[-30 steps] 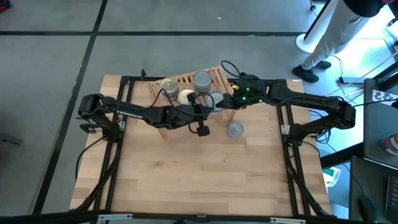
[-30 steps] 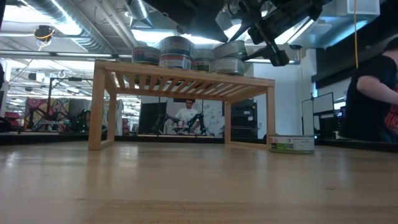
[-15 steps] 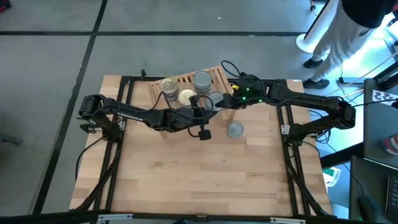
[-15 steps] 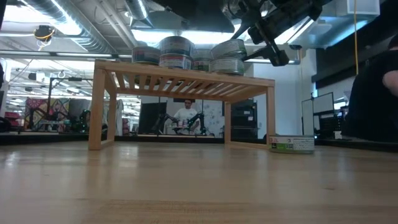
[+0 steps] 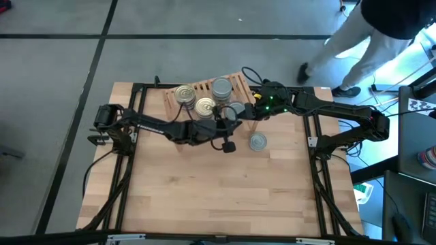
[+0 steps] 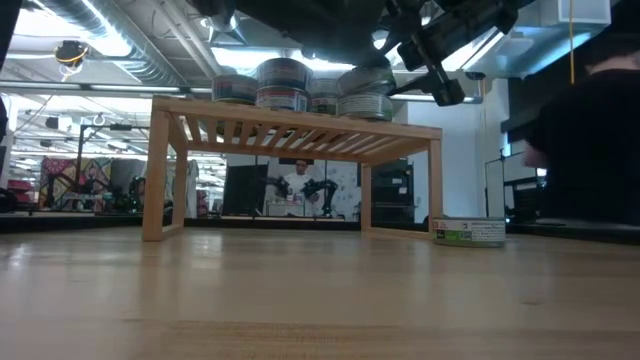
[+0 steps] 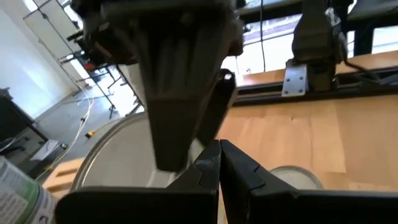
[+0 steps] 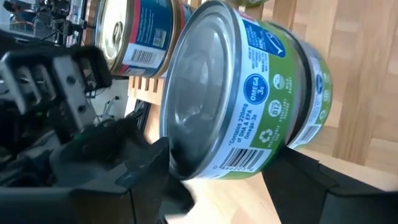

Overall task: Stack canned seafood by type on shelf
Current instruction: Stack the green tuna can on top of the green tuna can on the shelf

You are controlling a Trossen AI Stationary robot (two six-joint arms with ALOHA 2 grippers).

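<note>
I have the right gripper [image 5: 240,111] at the right end of the shelf [image 5: 204,90], with its fingers [image 8: 112,165] spread wide around a green-labelled tin [image 8: 239,93]. The right wrist view shows that tin sitting between the 2 fingers on top of another green-labelled tin, not yet gripped, the top of a stack of 2. In the low view that stack [image 6: 362,97] stands on the shelf's right end, the upper tin slightly tilted.

My left gripper [image 5: 221,117] hovers just beside it, over the shelf's front edge, fingers [image 7: 219,168] pressed together and holding nothing. From the left wrist view I see the right arm's finger close ahead and a silver tin top below.

On the shelf I count 2 gold-topped tins [image 5: 184,94] toward the left, and a taller silver-topped stack [image 5: 221,88] near the middle. 1 silver-topped tin [image 5: 257,141] lies alone on the tabletop [image 5: 225,197], in front of the shelf's right leg.

A person [image 5: 381,34] walks past beyond the tabletop's far right corner.
</note>
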